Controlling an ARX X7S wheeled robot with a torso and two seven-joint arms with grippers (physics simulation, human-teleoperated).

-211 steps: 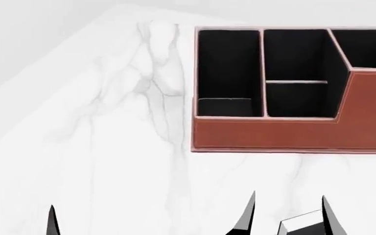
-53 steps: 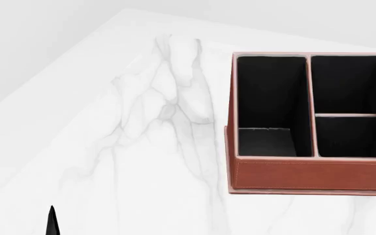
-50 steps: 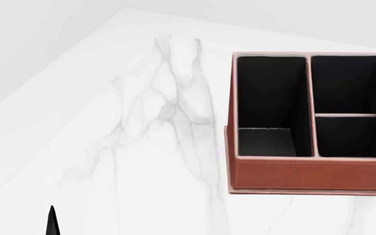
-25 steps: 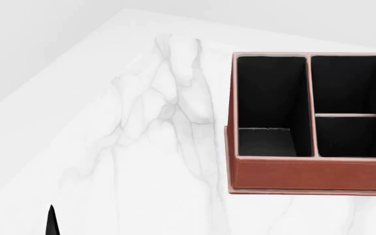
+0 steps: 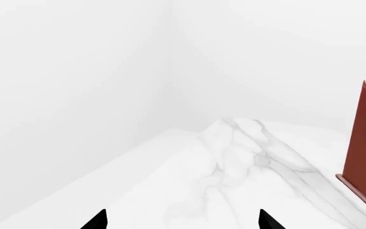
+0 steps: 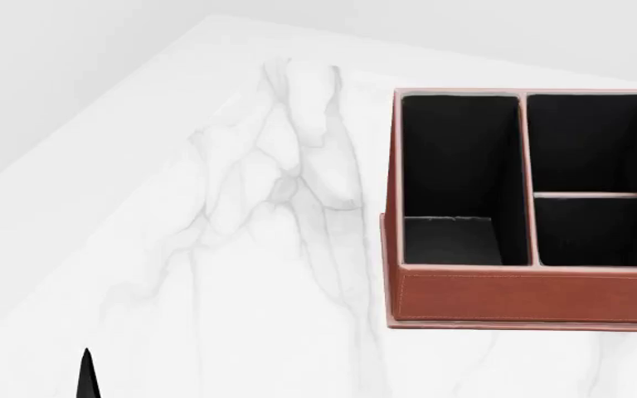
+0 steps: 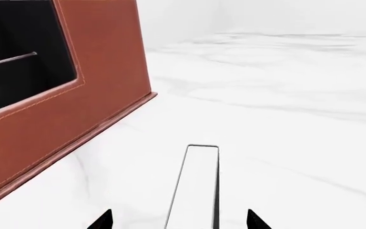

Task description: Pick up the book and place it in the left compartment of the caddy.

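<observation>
The reddish-brown caddy (image 6: 517, 294) stands at the right of the head view; its long left compartment (image 6: 459, 166) is black-lined and holds nothing I can make out. The book (image 7: 196, 186) shows only in the right wrist view, as a thin white strip with a dark edge on the table, beside the caddy's sloped wall (image 7: 55, 109). My right gripper (image 7: 179, 218) is open, with the book between its fingertips and a gap on each side. My left gripper (image 6: 31, 373) is open and empty at the lower left, also seen in its wrist view (image 5: 181, 218).
The white marble table (image 6: 241, 249) has its left edge and far corner in the head view. A corner of the caddy (image 5: 364, 138) shows in the left wrist view. The two shorter slots (image 6: 590, 191) lie right of the left compartment.
Since 4.2 s ago the head view has shifted: the caddy now sits lower and further right, and the right gripper with the book has left that view. Nothing changed over the last second.
</observation>
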